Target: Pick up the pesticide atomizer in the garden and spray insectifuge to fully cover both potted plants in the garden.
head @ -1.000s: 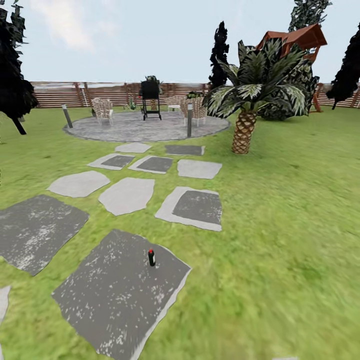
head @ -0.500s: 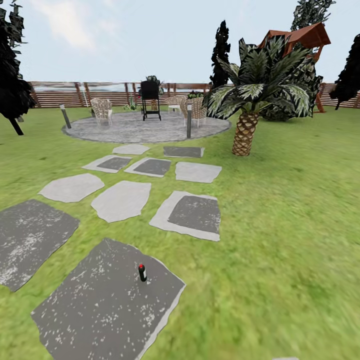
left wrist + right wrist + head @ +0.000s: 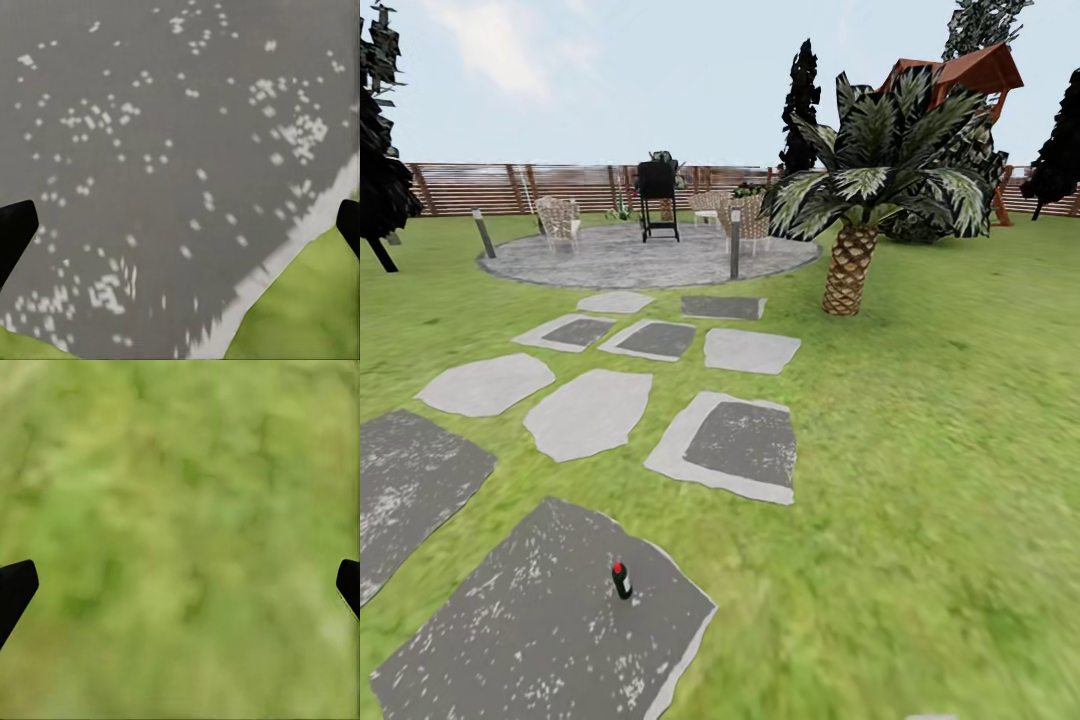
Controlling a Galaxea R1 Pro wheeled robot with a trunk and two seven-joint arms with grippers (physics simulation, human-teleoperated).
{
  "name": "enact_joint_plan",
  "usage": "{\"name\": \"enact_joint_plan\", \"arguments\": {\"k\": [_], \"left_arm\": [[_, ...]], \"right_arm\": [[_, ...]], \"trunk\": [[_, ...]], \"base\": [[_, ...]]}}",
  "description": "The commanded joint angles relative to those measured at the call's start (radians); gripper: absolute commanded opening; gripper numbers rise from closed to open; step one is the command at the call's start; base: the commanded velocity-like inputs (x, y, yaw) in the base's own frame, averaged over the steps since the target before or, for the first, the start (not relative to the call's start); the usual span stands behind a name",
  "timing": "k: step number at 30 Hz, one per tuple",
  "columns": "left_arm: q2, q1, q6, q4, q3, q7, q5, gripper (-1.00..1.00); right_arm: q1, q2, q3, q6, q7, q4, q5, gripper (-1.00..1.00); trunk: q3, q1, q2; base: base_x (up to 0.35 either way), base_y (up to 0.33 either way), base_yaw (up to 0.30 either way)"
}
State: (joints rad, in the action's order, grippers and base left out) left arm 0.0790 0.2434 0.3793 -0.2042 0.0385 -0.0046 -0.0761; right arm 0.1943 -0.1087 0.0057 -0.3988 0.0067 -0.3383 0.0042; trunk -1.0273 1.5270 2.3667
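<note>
Both fingers pairs [image 3: 180, 225] [image 3: 180, 585] spread; one atomizer [image 3: 621, 580] upright.

The pesticide atomizer [image 3: 621, 580] is a small dark bottle with a red top. It stands up, tilted a little, on a big dark grey stepping stone [image 3: 510, 640] in the lawn [image 3: 920, 480], nearer the stone's far right edge. The round grey patio [image 3: 650, 257] lies far behind it, by the brown fence [image 3: 470, 188].

Dark red-capped atomizer [image 3: 621, 581] — white-flecked grey slab [image 3: 510, 640], green lawn [image 3: 920, 480]
</note>
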Motion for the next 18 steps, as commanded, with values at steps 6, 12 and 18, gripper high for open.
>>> {"name": "enact_joint_plan", "arguments": {"k": [6, 12, 18], "left_arm": [[0.0, 0.029, -0.01, -0.015, 0.001, -0.007, -0.006, 1.0], [0.004, 0.217, -0.085, -0.022, -0.002, -0.009, 0.009, 1.0], [-0.002, 0.318, -0.199, -0.024, -0.004, -0.01, 0.017, 1.0]], "right_arm": [[0.005, 0.003, -0.001, -0.003, 0.001, -0.045, -0.002, 1.0], [0.111, 0.006, -0.001, 0.005, 0.0, -0.198, -0.002, 1.0], [0.207, 0.006, -0.001, 0.02, 0.004, -0.206, -0.005, 1.0]], "trunk": [[-0.001, 0.0, 0.0], [-0.001, 0.0, 0.0], [-0.001, 0.0, 0.0]], "base": [[0.046, -0.015, 0.0], [0.002, -0.001, 0.0], [0.0, 0.0, 0.0]]}}
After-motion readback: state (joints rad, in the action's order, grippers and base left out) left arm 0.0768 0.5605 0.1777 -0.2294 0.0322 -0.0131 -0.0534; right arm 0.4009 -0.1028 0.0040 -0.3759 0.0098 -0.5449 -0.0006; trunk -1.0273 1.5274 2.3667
